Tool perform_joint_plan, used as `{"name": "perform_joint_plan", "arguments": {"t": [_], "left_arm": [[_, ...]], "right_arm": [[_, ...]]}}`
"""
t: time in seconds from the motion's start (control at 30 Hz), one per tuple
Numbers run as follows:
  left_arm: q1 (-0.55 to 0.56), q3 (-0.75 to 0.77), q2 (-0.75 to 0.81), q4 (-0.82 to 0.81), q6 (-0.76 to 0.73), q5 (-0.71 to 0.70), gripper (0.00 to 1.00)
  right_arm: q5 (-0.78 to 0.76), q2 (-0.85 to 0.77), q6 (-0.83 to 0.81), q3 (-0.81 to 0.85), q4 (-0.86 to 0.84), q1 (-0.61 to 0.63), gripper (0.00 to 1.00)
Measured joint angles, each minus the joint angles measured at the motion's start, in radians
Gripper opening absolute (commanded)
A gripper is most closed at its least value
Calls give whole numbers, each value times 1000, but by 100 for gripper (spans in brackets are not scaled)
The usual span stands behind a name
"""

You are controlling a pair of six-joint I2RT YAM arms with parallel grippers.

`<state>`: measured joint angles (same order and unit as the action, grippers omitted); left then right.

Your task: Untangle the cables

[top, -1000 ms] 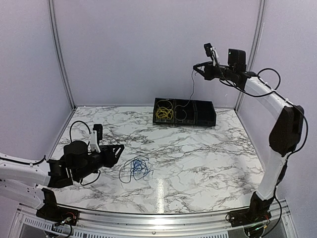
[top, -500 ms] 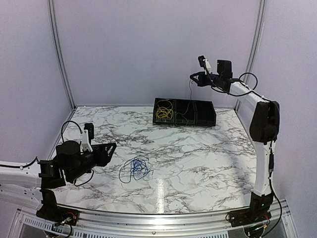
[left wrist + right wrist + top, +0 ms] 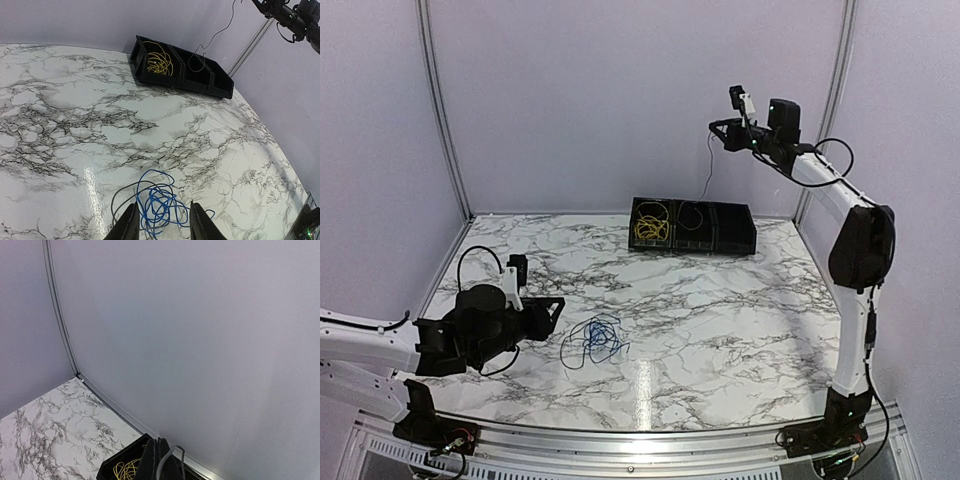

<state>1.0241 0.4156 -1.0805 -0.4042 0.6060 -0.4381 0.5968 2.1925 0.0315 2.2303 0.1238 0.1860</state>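
Observation:
The blue cable [image 3: 592, 340] lies in a loose bundle on the marble table, with a dark strand looped round its left side. My left gripper [image 3: 556, 308] is open and empty just left of it; in the left wrist view the blue cable [image 3: 160, 205] lies between and ahead of my left gripper [image 3: 161, 227]. The yellow cable [image 3: 651, 225] sits in the left compartment of the black tray [image 3: 735, 240]. My right gripper [image 3: 716, 130], high above the tray, is shut on the thin black cable [image 3: 706, 180], which hangs down into the middle compartment [image 3: 198, 62].
The black tray has three compartments and stands at the back of the table by the rear wall. Metal frame posts [image 3: 438, 110] rise at the back corners. The right wrist view shows the wall, the yellow cable [image 3: 127, 470] and the tray's corner [image 3: 107, 471] below.
My right gripper dipped a little, then rose again with the black cable. My left gripper drew back to the left, then came back toward the blue cable.

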Motion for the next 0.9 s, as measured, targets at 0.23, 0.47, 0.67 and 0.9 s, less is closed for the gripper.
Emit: {"name": "perform_joint_plan", "arguments": {"t": [0.23, 0.47, 0.67, 0.9], "left_arm": [[0, 2, -4, 0, 4, 1, 36], [0, 2, -3, 0, 16, 1, 37], [0, 2, -5, 1, 22, 1, 37], [0, 2, -42, 1, 34, 4, 37]], "right_arm": [[-32, 7, -21, 15, -36, 0, 0], [-39, 102, -43, 2, -42, 0, 0], [-10, 157, -44, -89, -28, 0, 0], [52, 161, -43, -151, -5, 3, 0]]}}
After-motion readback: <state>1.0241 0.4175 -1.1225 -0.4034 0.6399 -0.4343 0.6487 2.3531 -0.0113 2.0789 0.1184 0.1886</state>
